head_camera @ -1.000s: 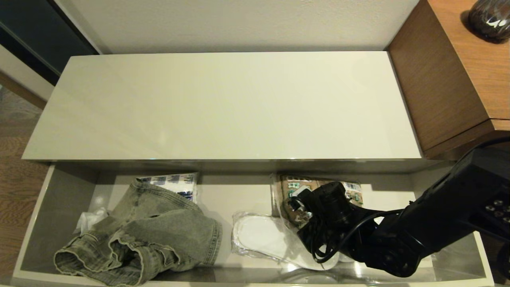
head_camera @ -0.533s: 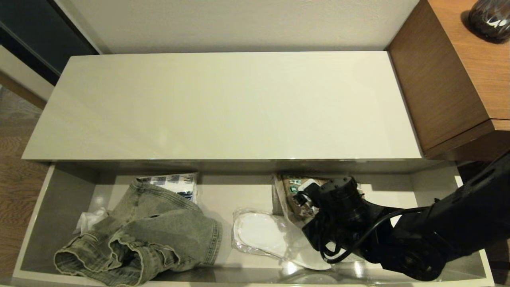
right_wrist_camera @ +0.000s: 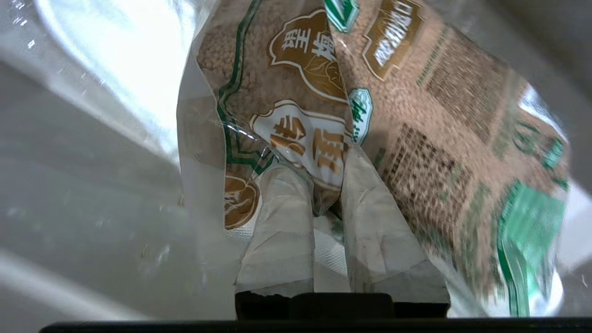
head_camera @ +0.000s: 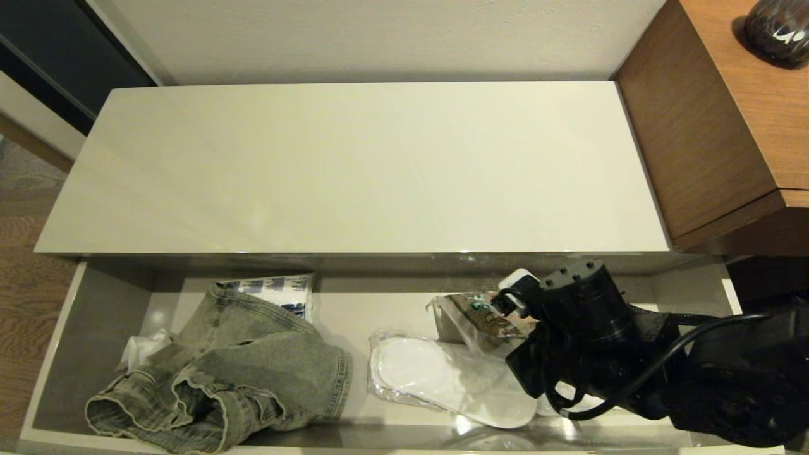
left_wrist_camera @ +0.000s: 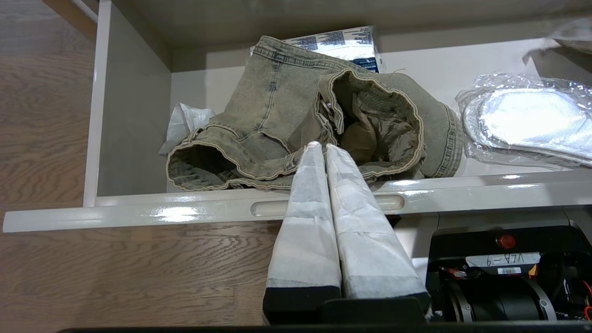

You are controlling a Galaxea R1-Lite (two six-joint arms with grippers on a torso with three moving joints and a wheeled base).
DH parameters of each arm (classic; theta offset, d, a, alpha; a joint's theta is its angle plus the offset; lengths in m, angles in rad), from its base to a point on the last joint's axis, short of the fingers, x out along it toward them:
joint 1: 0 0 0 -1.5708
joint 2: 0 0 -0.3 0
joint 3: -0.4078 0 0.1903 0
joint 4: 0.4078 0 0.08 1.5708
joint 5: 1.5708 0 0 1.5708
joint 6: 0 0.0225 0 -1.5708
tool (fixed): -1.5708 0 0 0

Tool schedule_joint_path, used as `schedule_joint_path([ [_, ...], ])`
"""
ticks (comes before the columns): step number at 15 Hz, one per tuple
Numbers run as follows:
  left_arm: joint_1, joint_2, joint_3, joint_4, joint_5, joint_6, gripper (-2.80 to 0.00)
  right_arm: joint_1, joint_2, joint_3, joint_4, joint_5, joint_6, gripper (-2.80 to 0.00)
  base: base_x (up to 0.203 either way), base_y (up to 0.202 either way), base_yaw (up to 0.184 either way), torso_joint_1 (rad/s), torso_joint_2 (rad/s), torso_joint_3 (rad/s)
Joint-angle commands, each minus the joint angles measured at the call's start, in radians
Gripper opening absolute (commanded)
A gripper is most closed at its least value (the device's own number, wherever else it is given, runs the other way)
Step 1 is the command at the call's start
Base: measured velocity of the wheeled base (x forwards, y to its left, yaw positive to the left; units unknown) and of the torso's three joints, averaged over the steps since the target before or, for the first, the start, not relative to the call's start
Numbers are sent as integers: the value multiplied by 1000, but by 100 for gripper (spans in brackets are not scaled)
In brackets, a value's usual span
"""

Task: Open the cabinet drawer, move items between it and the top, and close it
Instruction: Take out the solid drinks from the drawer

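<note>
My right gripper (head_camera: 505, 303), at lower right of the head view, pinches one crinkly clear bag of brown granules (head_camera: 483, 314), lifted over the open cabinet drawer (head_camera: 95, 328). One faded denim garment (head_camera: 240, 373) lies crumpled at lower left, one pair of plastic-wrapped white slippers (head_camera: 442, 376) at centre. My left gripper (left_wrist_camera: 323, 159) hangs closed, empty, before the drawer. The glossy cream top (head_camera: 354, 170) spans mid-frame beneath a pale wall (head_camera: 379, 38).

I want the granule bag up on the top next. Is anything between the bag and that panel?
Nothing visible. The right gripper is pinching the bag inside the drawer, just below the front edge of the top, which it must rise past.
</note>
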Motion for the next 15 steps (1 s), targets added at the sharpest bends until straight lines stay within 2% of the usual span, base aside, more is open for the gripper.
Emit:
schedule_joint_path([
  [1, 0, 0, 0, 0, -1, 3, -280, 23, -88, 4, 65, -1, 38, -280, 0, 0, 0, 0, 0, 0],
  [4, 2, 0, 0, 0, -1, 2, -280, 38, -133, 5, 115, -4, 49, -280, 0, 0, 0, 0, 0, 0],
  [7, 0, 0, 0, 0, -1, 2, -280, 64, -206, -9, 230, -4, 77, -280, 0, 0, 0, 0, 0, 0],
  [10, 0, 0, 0, 0, 0, 2, -280, 75, -233, -13, 255, -18, 88, -280, 0, 0, 0, 0, 0, 0],
  [15, 0, 0, 0, 0, 0, 2, -280, 81, -327, -92, 398, -35, 92, -280, 0, 0, 0, 0, 0, 0],
])
